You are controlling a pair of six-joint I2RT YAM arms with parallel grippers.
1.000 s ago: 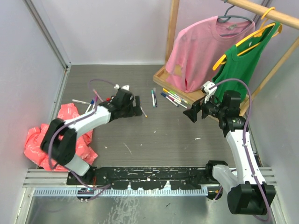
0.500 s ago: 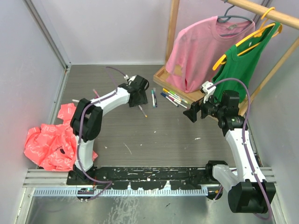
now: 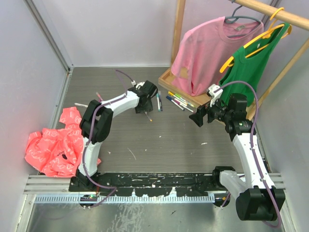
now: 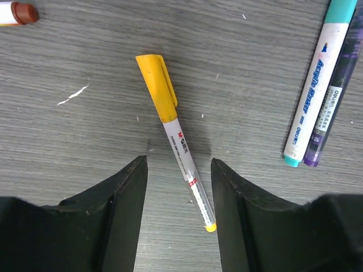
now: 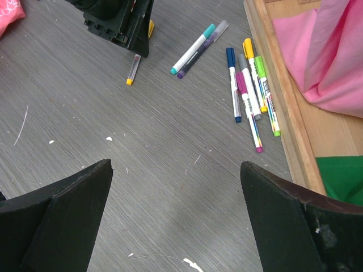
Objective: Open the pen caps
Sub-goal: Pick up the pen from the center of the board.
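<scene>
**Yellow pen bracketed, cap on**

Low over the table (image 3: 169, 140) with the left gripper (image 4: 178, 164): jaws half parted, one finger on either side of a yellow pen (image 4: 182, 156), a sliver of bare table showing on both sides. Released, grasping nothing.

Flat on the table and slanted between those fingers, with the yellow cap (image 4: 157, 88) at the far end, seated on the barrel and well beyond the fingertips. At the near end, a small yellow tip close to the right finger.

Off to the right in the same wrist view, a teal pen (image 4: 316, 85) and a purple pen (image 4: 334, 90), side by side and touching, both clear of the gripper. In the top left corner, a brown-red pen end (image 4: 22, 12), mostly cut off by the edge.

On the other side, the right gripper (image 5: 176, 169), raised above the table, jaws spread wide, nothing between them.

Ahead of it, a cluster of pens (image 5: 249, 90) lying close together just beside the wooden tray (image 5: 283, 113): blue, grey, yellow and green caps among them, all pointing roughly the same way.

From above, loose pens (image 3: 82, 105) at the far left behind the left arm, near a crumpled pink bag (image 3: 53, 145). Over the tray, a pink shirt (image 3: 207, 48) and a green top (image 3: 251, 67) on hangers.
</scene>
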